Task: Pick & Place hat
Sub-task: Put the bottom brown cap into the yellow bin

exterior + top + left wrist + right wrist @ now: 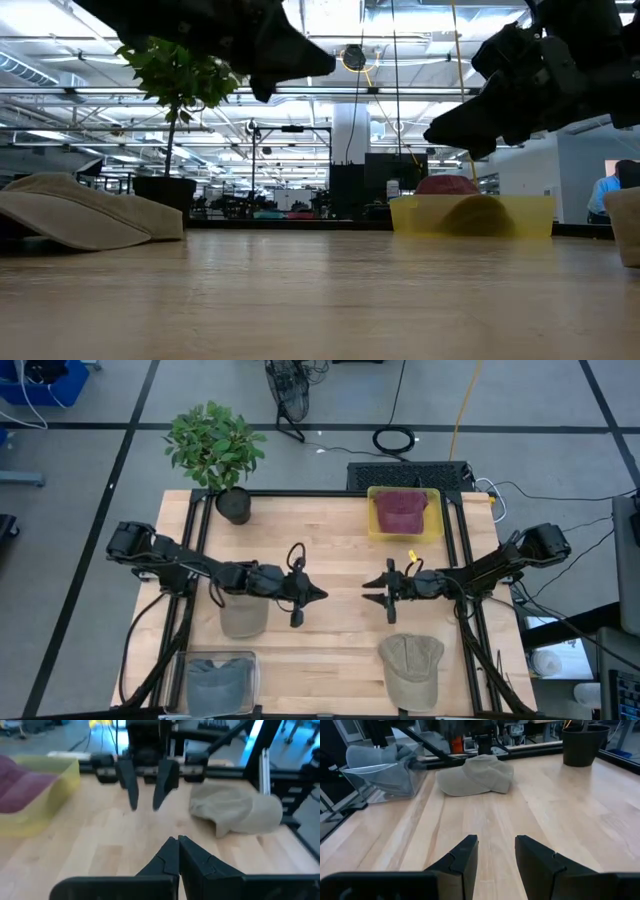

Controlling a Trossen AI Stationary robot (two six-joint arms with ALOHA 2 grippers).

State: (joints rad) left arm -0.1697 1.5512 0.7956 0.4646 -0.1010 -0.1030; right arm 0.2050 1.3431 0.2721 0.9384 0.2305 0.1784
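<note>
right claw (379,589): fingers parted, empty, above mid-bench | left claw (316,595): closed, empty, facing it | right hat (411,669): beige, flat on bench (330,660), at near edge beside right arm, brim toward the edge | left hat (243,614): under left arm | judgement: right arm nearer right hat.

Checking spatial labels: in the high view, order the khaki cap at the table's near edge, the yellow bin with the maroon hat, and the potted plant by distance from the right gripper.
1. Khaki cap, near edge below the right gripper; the yellow bin at the far edge is too close to call.
2. Potted plant, far-left corner.
</note>
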